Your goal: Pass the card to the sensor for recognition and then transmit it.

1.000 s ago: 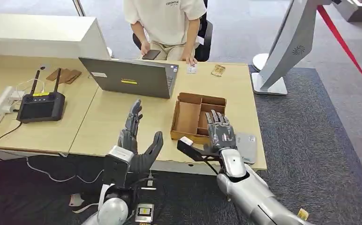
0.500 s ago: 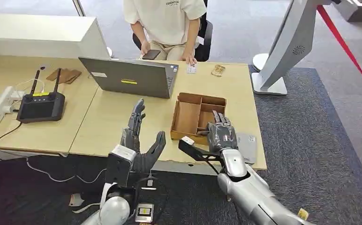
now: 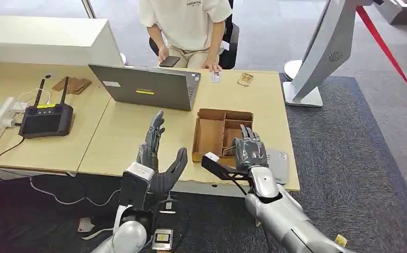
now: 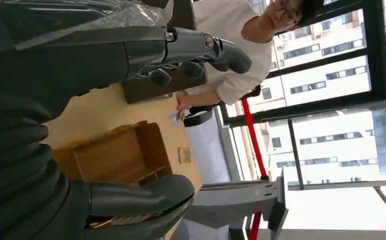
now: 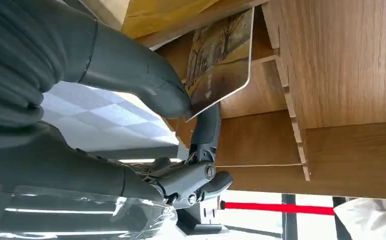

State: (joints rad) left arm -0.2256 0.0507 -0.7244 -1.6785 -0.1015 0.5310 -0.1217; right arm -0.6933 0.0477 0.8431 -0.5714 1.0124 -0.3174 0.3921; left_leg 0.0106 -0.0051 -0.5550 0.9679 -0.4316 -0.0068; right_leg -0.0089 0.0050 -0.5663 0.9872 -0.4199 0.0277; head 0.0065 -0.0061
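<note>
right hand pinches the card between thumb and finger over the wooden tray, at 3 o'clock from the left hand, which is open and empty. looks like pickup step; next needs a clean lift, then a swing to the grey sensor pad at 3 o'clock of the tray.

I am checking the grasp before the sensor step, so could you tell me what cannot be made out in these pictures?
- Card: in the right wrist view its far edge is hidden by the wooden tray; in the head view the right hand covers most of it.
- Grey pad by the tray: partly hidden by the right hand in the head view, so what it is stays unclear.
- Left hand: holds nothing.
</note>
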